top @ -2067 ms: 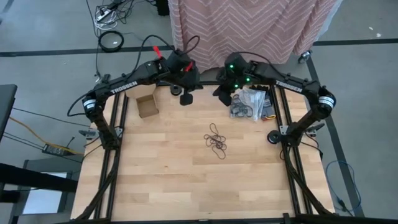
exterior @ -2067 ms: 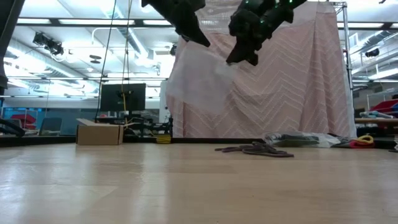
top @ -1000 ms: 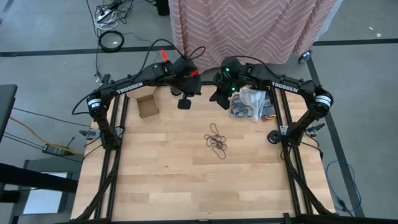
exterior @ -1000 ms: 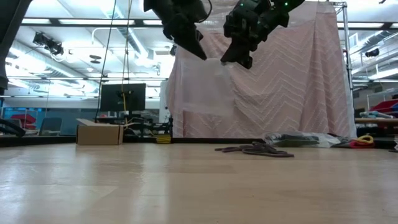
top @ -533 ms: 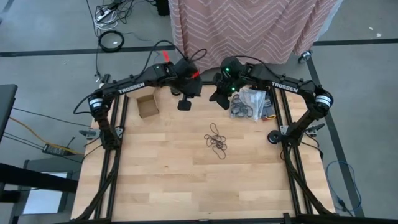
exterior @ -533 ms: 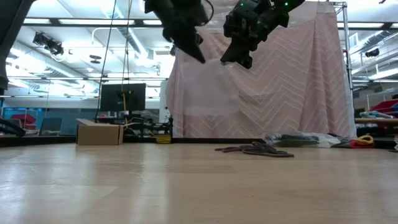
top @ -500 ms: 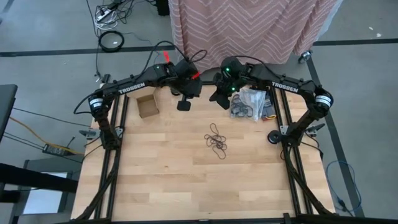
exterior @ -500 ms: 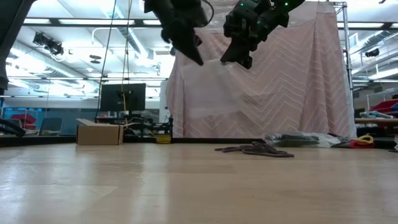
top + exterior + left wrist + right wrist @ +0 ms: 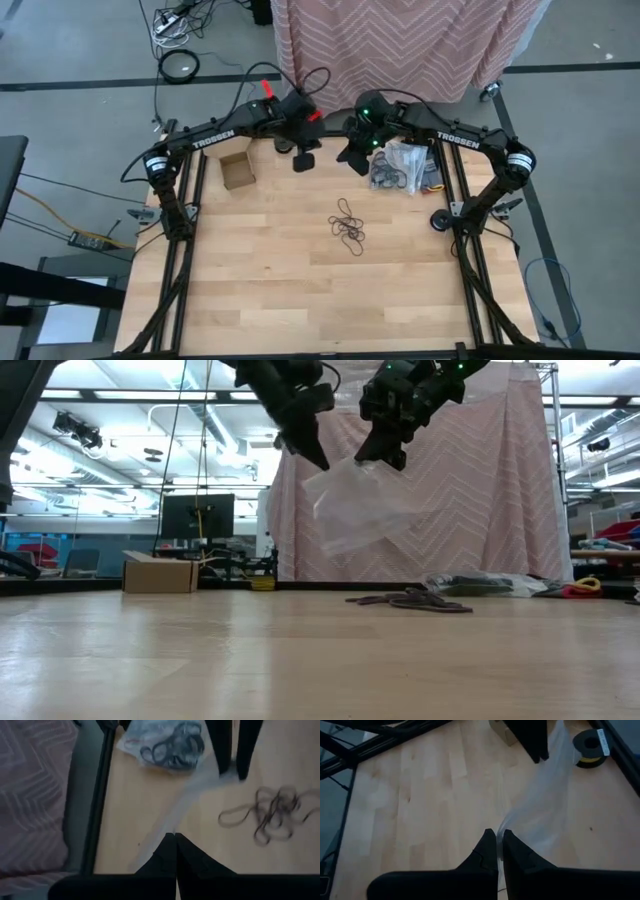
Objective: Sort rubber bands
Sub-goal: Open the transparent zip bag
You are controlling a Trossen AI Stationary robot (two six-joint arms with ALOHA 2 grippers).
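Item: clear, crinkly plastic bag [image 9: 352, 510], empty by the look of it, slung in the air between the left gripper [image 9: 312, 452] and the right gripper [image 9: 375, 452], each with its jaws pressed together on an upper edge of the film. Task goods: a loose tangle of thin dark rubber bands [image 9: 348, 226] lying mid-counter on the pale wooden counter [image 9: 300, 290], well apart from the bag; further dark bands sit inside a second clear bag [image 9: 395, 168] near the right arm. Risk, as judged: the film is thin and slippery, so uneven pulling may tear it or slip one edge free, leaving the mouth collapsed and nothing to sort the bands into.
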